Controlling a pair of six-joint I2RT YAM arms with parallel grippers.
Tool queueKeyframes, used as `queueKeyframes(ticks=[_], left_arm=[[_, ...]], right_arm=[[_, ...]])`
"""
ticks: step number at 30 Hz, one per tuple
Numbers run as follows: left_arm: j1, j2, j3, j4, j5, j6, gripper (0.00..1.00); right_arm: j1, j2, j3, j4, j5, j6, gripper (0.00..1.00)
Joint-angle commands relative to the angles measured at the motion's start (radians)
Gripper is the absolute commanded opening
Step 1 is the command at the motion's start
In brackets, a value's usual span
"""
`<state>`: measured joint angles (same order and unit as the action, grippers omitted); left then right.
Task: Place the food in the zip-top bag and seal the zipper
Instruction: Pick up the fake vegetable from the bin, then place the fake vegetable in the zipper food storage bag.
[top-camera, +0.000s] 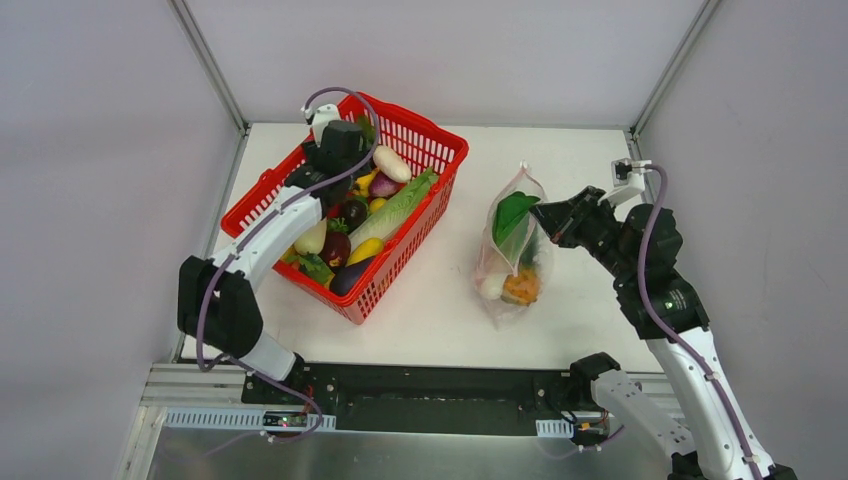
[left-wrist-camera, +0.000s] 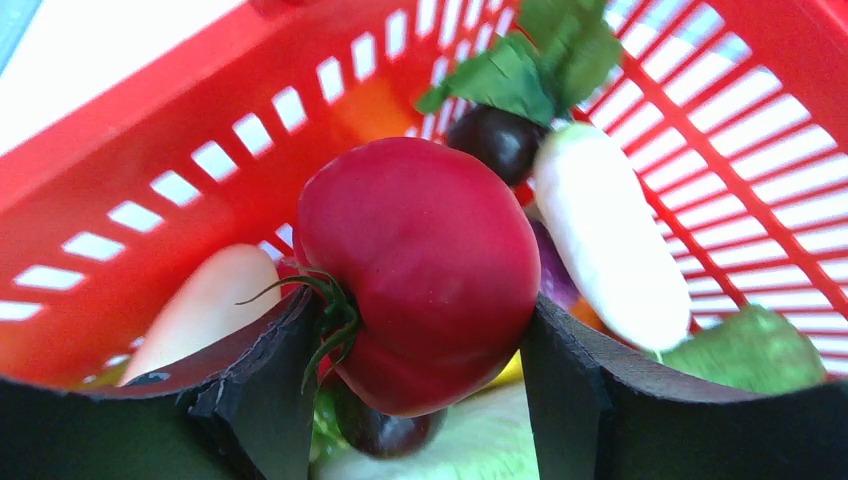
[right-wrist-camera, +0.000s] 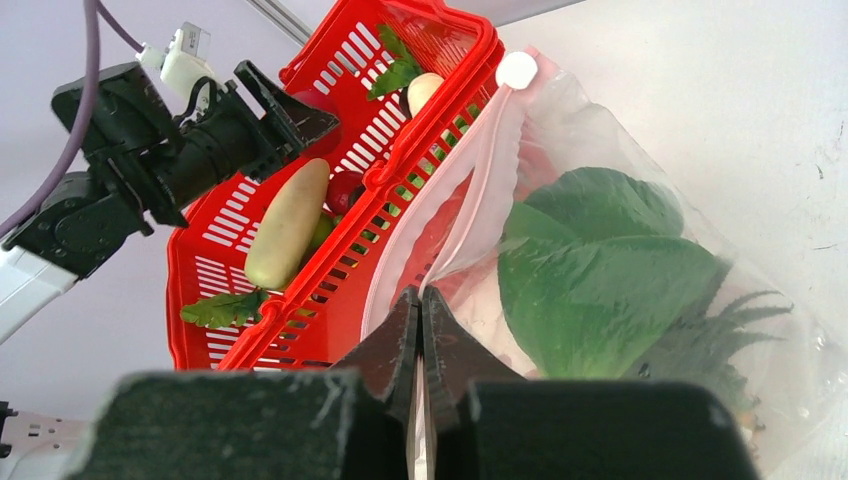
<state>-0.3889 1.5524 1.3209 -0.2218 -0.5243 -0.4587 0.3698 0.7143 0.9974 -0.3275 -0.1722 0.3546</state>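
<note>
Red glossy plastic toy fruit (left-wrist-camera: 420, 270): tomato-shaped, inside the red mesh basket (top-camera: 400, 262); likely light, hard, slippery.
Left claw (left-wrist-camera: 418, 330): part open, pads (left-wrist-camera: 560, 400) pressing the fruit's widest sides, a sound hold.
Neighbours: long white toy radish (left-wrist-camera: 610, 240) just beside it; basket wall close, could snag a lift.
Clear floppy zip-top bag (right-wrist-camera: 640, 130): well apart on the table (top-camera: 420, 320), green leaf (right-wrist-camera: 600, 270) inside.
Right claw (right-wrist-camera: 420, 310): pinched shut on its pink zipper strip (right-wrist-camera: 470, 190).

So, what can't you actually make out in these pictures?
- Top view: the left hand's fingers, hidden under its own wrist in the basket.
- Left wrist view: food beneath the red fruit, which fills the middle of the frame.
- Right wrist view: the bag's bottom, blocked by the right hand and cut off by the edge.
</note>
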Motion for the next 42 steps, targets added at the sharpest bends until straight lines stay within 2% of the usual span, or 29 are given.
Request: queueKeyframes(ticks=[1, 6, 11, 16, 23, 29, 42], left_arm=[[-0.08, -0.139, -0.024, 0.031, 0.078, 0.064, 0.24], [-0.189, -0.288, 0.002, 0.036, 0.252, 0.086, 0.25], [-0.298, -0.349, 0.033, 0.062, 0.441, 0.092, 0.25], [-0.399, -0.304, 0.084, 0.094, 0.647, 0.078, 0.25], [-0.51, -0.179, 0.156, 0.217, 0.829, 0.023, 0.25], [-0.558, -0.069, 0.221, 0.24, 0.87, 0.007, 0.25], [-0.561, 0.005, 0.154, 0.209, 0.821, 0.007, 0.25]], right_arm=[[-0.001, -0.019, 0.007, 0.059, -0.005, 0.002, 0.0], [0.0, -0.01, 0.001, 0.062, -0.013, 0.012, 0.0], [-0.001, 0.004, -0.007, 0.074, -0.02, 0.024, 0.0], [-0.001, 0.014, -0.014, 0.086, -0.037, 0.033, 0.0], [0.0, 0.019, -0.017, 0.081, -0.039, 0.032, 0.0], [0.0, 0.02, -0.004, 0.062, -0.028, 0.02, 0.0], [-0.001, -0.022, 0.004, 0.071, -0.019, 0.022, 0.0]])
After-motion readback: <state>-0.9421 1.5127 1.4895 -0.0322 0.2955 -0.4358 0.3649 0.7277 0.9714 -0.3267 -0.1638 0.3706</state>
